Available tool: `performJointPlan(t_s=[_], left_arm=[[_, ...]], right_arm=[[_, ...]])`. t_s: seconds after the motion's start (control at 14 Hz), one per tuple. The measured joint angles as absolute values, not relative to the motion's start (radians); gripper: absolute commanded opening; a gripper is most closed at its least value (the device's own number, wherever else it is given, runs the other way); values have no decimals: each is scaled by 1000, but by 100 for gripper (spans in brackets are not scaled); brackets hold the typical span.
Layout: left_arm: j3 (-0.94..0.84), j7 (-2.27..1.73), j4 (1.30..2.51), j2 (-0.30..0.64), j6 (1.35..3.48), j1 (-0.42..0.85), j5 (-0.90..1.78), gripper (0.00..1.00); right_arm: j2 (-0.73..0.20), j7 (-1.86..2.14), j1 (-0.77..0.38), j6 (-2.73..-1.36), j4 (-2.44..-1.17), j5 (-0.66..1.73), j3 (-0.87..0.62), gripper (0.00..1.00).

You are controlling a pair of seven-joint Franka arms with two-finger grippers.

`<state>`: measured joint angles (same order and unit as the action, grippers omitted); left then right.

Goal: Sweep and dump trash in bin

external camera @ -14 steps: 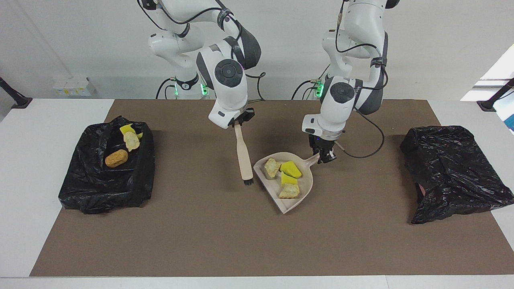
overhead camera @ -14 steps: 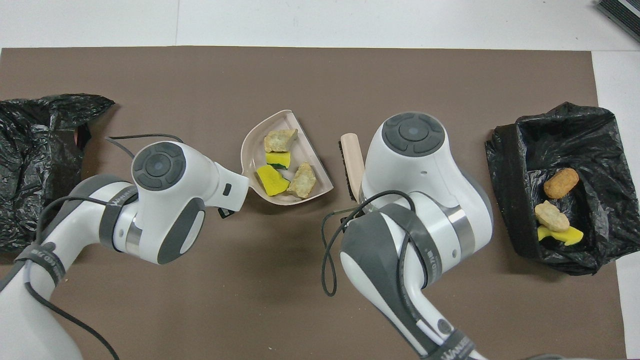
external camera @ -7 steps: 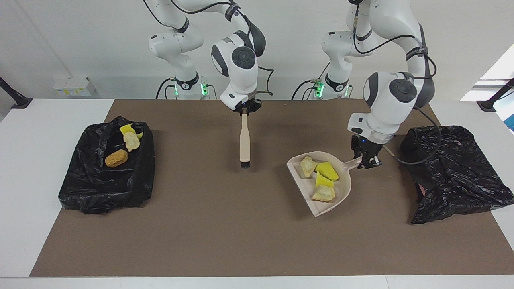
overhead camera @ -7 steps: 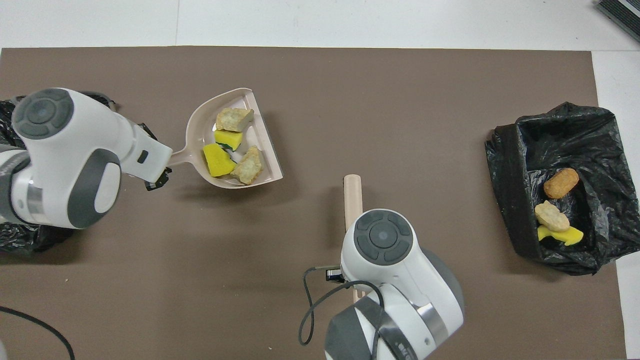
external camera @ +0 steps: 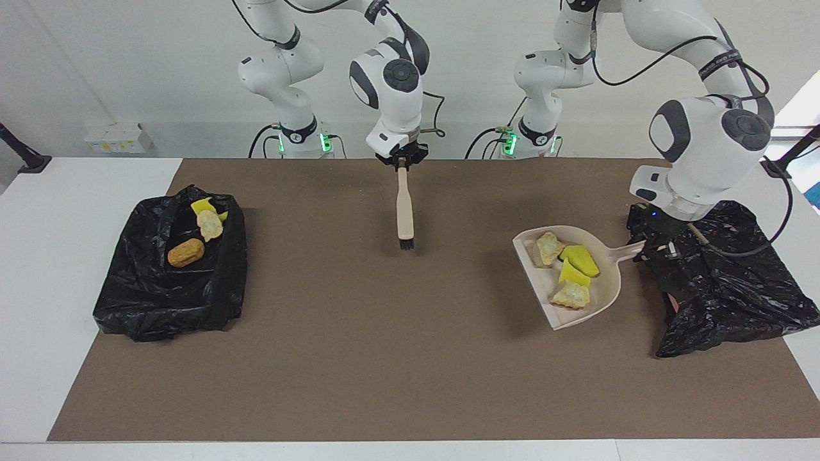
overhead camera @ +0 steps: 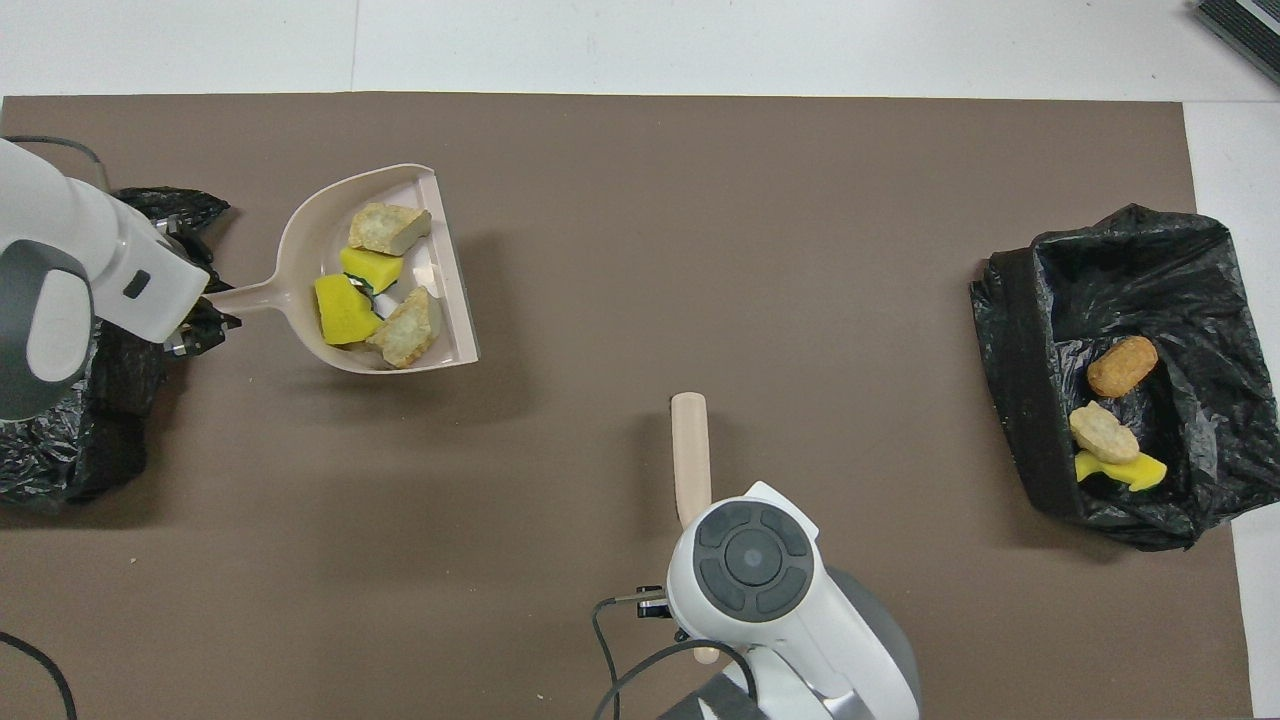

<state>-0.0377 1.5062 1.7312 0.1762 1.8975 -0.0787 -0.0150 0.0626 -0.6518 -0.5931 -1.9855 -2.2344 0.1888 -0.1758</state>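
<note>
My left gripper [external camera: 652,247] is shut on the handle of the beige dustpan [external camera: 608,291], held level above the mat, right beside the black bag-covered bin [external camera: 737,294] at the left arm's end. Several pieces of trash [external camera: 571,272] lie in the pan: yellow sponge chunks and pale beige lumps. Seen from overhead, the left gripper [overhead camera: 195,315] holds the dustpan [overhead camera: 300,235] and its trash [overhead camera: 375,290] at the edge of that bin [overhead camera: 60,440]. My right gripper [external camera: 402,164] is shut on the wooden brush [external camera: 404,211], which hangs bristles down over the mat's middle near the robots.
A second black-lined bin [external camera: 147,301] stands open at the right arm's end. It holds an orange-brown lump [external camera: 186,252], a beige lump [external camera: 209,224] and a yellow sponge [external camera: 203,206]. From overhead the brush handle [overhead camera: 690,455] pokes out from under the right wrist.
The left arm has carried the loaded dustpan from the mat's middle over to the bin at its own end. The right arm has pulled the brush back toward the robots and lowered it.
</note>
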Motion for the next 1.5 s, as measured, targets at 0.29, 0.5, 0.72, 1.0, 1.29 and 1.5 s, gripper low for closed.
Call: performJointPlan(t_s=[0.29,0.5,0.72,1.0,1.29,1.5], left_arm=[[-34,1726,1699,177,1866,-220,-15,0],[-31,1857,1699,177,1866,-325,-16,0],[-29,1972,1693,177,1871,-428,-18,0],[-27,2051,1655,183,1893,-511,-89,0],[-42,2010,1588,222,1915,-501,-301,0],[-51,1850,1574,241,1935,-462,-504,0]], right_arm=[[21,-750,-659,-1995,-2242,190,-176,0],[-7,-762,-688,-2012,-2245,190,-176,0],[-5,-762,-688,-2012,-2258,190,-174,24],[3,-762,-688,-2012,-2269,190,-174,36],[4,-762,-688,-2012,-2273,190,-174,50],[4,-762,-687,-2013,-2273,190,-173,56]])
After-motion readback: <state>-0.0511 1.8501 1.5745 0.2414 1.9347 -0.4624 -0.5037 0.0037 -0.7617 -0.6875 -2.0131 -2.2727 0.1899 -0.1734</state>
